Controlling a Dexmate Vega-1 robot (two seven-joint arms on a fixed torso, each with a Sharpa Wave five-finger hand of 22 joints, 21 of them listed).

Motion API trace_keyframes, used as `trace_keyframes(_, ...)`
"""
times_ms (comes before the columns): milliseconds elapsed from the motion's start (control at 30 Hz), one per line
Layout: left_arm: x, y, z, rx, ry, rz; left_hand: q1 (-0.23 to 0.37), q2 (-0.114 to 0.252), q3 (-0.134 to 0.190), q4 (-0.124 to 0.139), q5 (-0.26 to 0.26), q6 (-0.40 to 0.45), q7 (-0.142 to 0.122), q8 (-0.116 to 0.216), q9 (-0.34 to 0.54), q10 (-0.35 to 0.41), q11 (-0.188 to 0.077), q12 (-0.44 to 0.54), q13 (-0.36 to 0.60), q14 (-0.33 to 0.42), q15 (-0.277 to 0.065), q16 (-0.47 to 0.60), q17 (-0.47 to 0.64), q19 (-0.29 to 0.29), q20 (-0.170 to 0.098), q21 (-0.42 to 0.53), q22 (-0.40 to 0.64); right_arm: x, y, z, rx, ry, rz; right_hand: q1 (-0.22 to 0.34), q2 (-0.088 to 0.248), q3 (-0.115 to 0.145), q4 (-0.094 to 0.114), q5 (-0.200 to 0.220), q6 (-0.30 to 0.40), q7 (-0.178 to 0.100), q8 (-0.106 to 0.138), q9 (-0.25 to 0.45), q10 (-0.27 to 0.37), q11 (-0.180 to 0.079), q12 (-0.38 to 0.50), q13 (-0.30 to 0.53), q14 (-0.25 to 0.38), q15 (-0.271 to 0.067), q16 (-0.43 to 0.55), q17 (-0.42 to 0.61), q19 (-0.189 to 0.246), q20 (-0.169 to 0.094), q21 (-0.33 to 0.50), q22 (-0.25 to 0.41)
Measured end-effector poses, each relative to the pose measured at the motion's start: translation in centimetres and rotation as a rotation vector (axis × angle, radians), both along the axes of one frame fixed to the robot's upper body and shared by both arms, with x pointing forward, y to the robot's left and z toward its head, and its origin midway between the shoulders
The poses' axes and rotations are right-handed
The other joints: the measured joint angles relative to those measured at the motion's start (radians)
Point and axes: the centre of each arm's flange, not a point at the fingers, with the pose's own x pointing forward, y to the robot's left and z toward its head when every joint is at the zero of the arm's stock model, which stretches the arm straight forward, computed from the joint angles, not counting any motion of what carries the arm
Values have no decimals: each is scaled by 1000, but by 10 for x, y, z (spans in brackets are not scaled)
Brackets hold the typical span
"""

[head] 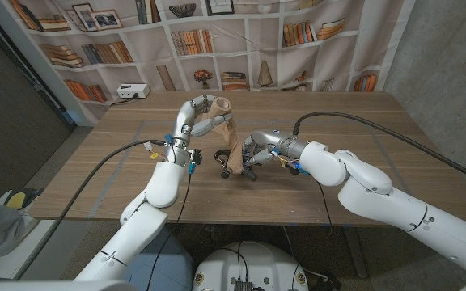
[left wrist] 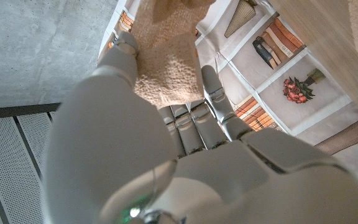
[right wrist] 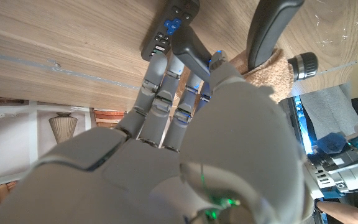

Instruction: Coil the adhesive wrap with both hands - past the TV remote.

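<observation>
a: status? the left hand (head: 194,111) grips the adhesive wrap (head: 219,121) raised above the tabletop (head: 362,137); the right hand (head: 259,149) holds the black clamp-like tool at the wrap's lower end

b: risk: slack could snag the tv remote (right wrist: 169,28) close by the right hand and drag it

Even soft indoor light, faint shadows — wrist views blurred up close

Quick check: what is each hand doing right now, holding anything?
Left hand: holds the raised end of the tan adhesive wrap.
Right hand: grips the black clamp-like tool at the wrap's lower end, just above the table.
</observation>
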Motion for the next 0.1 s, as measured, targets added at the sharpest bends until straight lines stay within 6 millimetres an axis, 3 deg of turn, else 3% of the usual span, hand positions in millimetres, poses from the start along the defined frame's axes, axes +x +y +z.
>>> trace_keyframes(100,0,0,0,-1,0,-7,0,0,0,0,0,-1,1,0,0,0,0,0,0,0,0,0,-1,0,0,0,0,0,2,-1,-2,2,3,0,0,0,0,0,0,0,0,-2,1,-1,0,0,0,0,-2,0,-2,2,0,0)
